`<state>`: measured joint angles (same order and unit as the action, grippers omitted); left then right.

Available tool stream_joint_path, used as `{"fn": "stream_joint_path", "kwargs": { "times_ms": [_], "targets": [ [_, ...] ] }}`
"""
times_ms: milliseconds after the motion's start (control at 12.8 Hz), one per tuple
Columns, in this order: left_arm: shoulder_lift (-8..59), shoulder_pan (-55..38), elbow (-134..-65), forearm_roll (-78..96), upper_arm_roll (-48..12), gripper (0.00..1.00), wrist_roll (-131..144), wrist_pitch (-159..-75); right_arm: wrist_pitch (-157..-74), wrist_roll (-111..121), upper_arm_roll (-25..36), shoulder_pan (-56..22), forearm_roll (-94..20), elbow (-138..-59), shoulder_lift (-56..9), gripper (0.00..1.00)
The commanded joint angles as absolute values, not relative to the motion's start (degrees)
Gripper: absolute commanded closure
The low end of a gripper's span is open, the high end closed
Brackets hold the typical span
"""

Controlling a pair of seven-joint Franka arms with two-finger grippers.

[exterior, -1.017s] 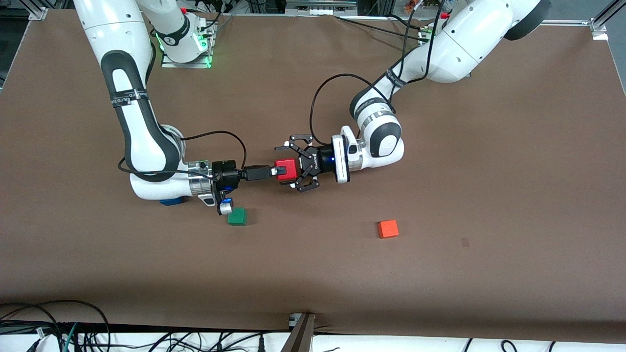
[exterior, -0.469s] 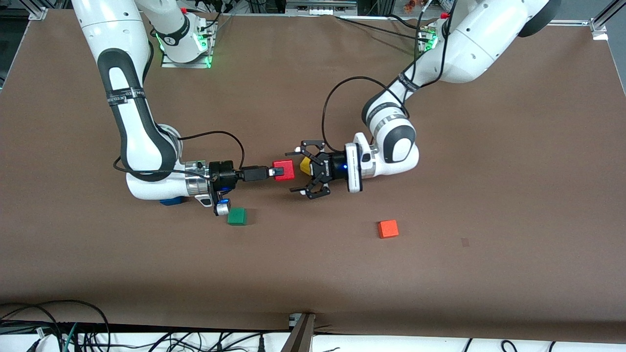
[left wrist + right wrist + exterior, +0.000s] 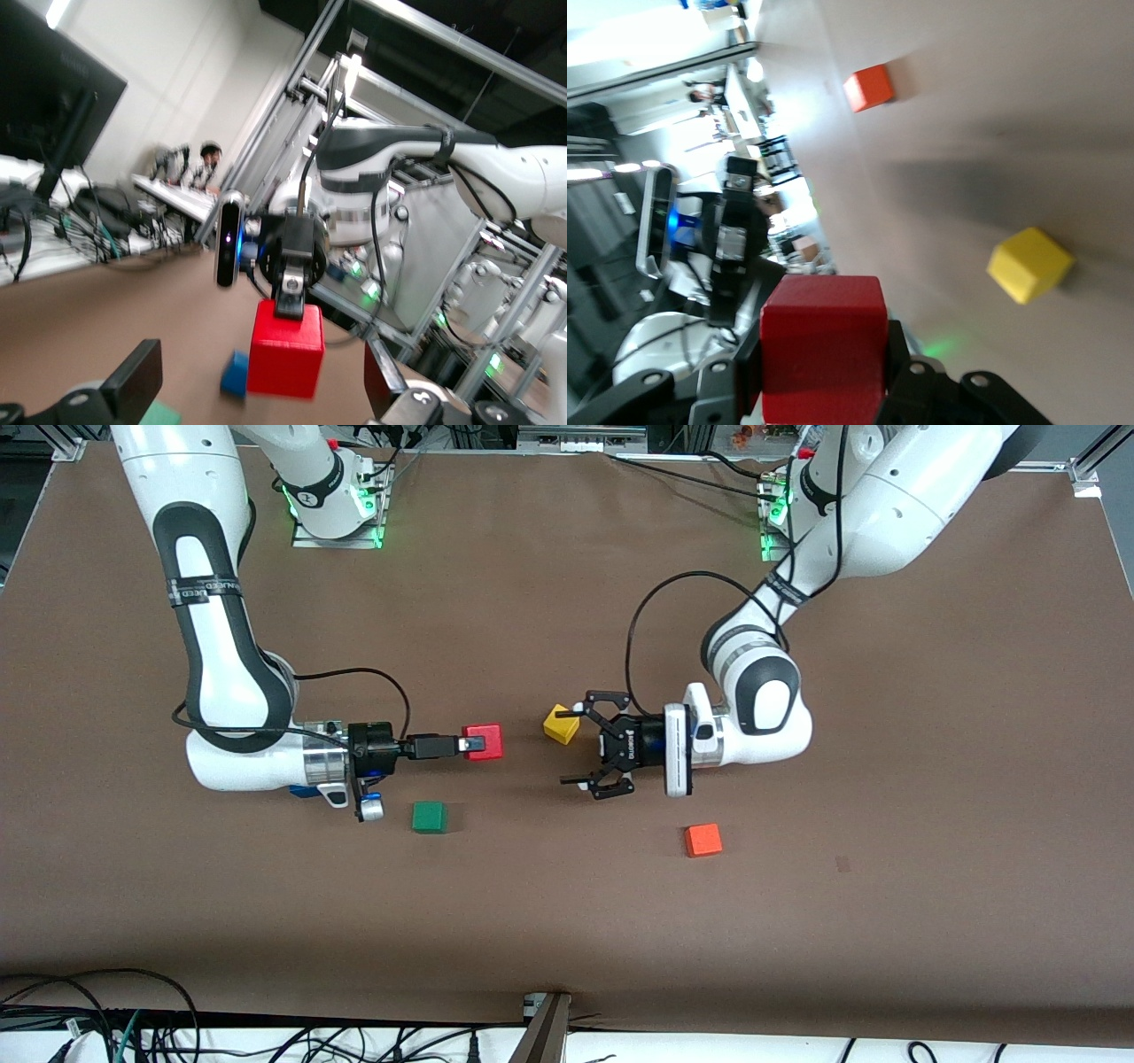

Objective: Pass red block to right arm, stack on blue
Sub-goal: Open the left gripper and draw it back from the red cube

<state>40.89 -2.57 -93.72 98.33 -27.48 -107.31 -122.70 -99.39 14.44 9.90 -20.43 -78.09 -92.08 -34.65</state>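
Observation:
The red block (image 3: 485, 740) is in the air, gripped by my right gripper (image 3: 469, 744), the slim straight black one, over the table's middle. In the right wrist view the red block (image 3: 822, 341) sits clamped between its fingers. My left gripper (image 3: 578, 746), the claw-like one, is open and empty beside the yellow cube, a gap away from the block. Its open fingers (image 3: 135, 382) frame the red block (image 3: 283, 350) in the left wrist view. The blue cube (image 3: 303, 790) lies on the table, mostly hidden under the right arm's wrist; it also shows in the left wrist view (image 3: 235, 374).
A yellow cube (image 3: 560, 724) lies tilted by the left gripper. A green cube (image 3: 430, 817) lies nearer the front camera than the right gripper. An orange cube (image 3: 702, 840) lies nearer the camera than the left wrist. The brown table (image 3: 797, 921) spreads around.
The left gripper let go of the red block and drew back toward the left arm's end. The right gripper carried the block toward the right arm's end. The yellow cube came into view.

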Motion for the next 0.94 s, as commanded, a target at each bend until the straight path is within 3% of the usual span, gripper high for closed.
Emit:
{"fn": "stream_joint_path", "kwargs": {
  "times_ms": [0,469,861],
  "targets": [
    [35.1,0.0,-97.0,86.2,-27.3,0.00,-94.0,-122.5,-98.8,13.5,11.0,-20.5,-71.7,-90.6,-33.6,0.81],
    [32.9,0.7,-96.3,60.9,-27.4,0.00,-67.4,-121.1,-99.5,13.6,13.4,-20.4,-48.5,-88.6,-32.5,0.81],
    [30.2,2.8,-96.0,40.4,-26.6,0.00,-49.5,-108.8,-102.3,13.4,14.4,-21.1,-30.0,-87.9,-32.1,0.81]
  ]
}}
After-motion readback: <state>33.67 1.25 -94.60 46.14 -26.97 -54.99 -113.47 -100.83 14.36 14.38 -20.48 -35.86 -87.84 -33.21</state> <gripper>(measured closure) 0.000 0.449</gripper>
